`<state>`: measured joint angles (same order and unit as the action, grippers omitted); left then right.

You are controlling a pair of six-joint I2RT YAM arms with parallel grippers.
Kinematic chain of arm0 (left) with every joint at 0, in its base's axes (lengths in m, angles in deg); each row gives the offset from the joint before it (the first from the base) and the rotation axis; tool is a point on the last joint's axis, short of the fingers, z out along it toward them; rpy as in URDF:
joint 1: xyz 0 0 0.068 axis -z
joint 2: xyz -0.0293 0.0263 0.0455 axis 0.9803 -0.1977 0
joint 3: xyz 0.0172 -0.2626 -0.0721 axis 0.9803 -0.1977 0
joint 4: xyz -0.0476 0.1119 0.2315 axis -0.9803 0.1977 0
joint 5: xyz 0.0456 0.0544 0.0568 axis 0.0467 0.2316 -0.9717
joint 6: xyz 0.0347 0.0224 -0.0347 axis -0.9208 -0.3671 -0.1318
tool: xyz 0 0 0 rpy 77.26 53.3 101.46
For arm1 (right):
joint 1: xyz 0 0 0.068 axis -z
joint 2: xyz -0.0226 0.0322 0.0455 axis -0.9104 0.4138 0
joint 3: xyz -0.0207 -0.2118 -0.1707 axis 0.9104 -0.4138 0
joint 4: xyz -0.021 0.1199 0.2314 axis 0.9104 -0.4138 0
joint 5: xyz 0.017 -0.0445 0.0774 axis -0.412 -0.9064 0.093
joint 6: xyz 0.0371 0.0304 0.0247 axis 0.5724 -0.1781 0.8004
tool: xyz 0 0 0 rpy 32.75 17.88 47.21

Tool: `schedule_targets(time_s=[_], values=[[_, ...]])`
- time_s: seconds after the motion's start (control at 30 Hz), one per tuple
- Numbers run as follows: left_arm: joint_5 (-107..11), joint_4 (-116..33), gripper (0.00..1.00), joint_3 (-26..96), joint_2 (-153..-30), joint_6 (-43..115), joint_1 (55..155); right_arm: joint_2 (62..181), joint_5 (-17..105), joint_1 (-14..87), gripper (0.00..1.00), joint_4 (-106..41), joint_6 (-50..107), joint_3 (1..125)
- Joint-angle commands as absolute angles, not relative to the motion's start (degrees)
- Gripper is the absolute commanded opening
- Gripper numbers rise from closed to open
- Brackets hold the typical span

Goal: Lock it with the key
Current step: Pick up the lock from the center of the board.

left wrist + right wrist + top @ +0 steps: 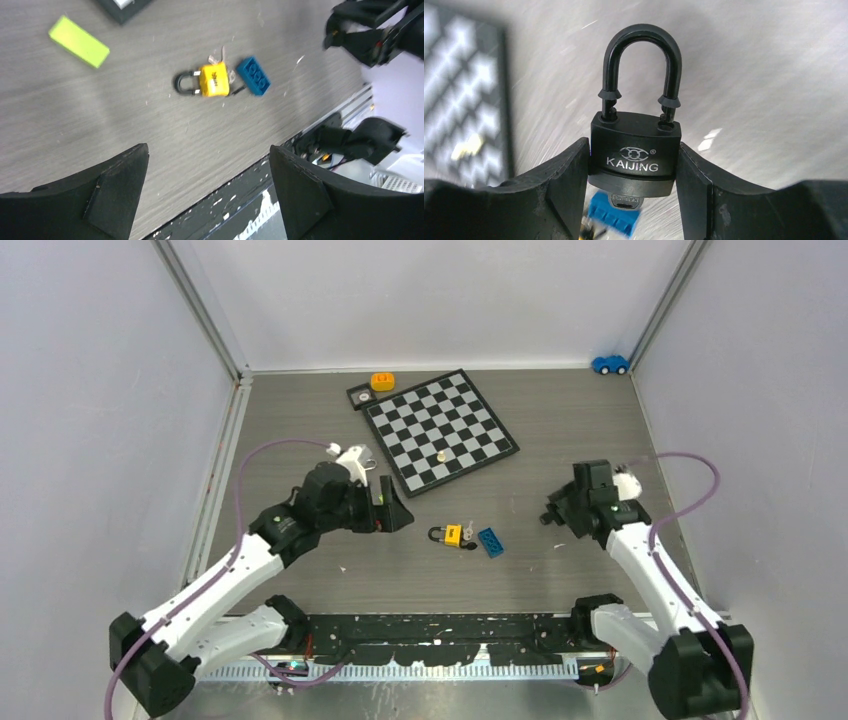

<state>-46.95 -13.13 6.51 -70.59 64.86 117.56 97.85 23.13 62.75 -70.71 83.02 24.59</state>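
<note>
My right gripper [633, 150] is shut on the body of a black padlock [636, 150] marked KAIJING, held above the table. Its black shackle [641, 45] points away from the wrist and stands raised out of the body. A silvery key [626, 200] sticks out of the padlock's underside. In the top view the right gripper [553, 515] hovers right of a yellow padlock [452, 534]. Small silvery keys [217, 55] lie against that yellow padlock [214, 80]. My left gripper [207, 150] is open and empty, above the table left of the yellow padlock.
A blue toy brick [490, 542] lies right of the yellow padlock. A green block [79, 41] lies on the table near the chessboard [440, 430]. An orange piece [382, 381] and a blue toy car [610, 364] sit at the back. A black rail [430, 635] runs along the near edge.
</note>
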Motion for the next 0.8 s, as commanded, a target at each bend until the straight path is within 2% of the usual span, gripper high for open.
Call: schedule_targets(time_s=[0.0, 0.23, 0.43, 0.57, 0.77], values=[[-50.5, -9.2, 0.94, 14.1, -65.2, 62.6, 115.2, 92.9, 24.2, 46.3, 0.00, -53.2, 75.1, 30.8], [-55.6, -5.5, 1.00, 21.7, -58.1, 63.7, 114.1, 95.4, 23.0, 19.7, 0.00, -37.3, 57.5, 36.0], [-58.2, -10.7, 1.00, 19.0, -50.9, 66.3, 114.1, 99.8, 26.4, 2.7, 0.00, -28.3, 40.5, 37.7], [-51.6, -14.6, 0.99, 16.5, -48.8, 68.6, 114.0, 100.6, 26.5, -3.3, 0.00, -25.7, 29.7, 37.1], [-44.6, -14.3, 0.87, 14.2, -49.6, 68.4, 114.0, 99.5, 25.2, -5.9, 0.00, -22.5, 26.7, 37.1]])
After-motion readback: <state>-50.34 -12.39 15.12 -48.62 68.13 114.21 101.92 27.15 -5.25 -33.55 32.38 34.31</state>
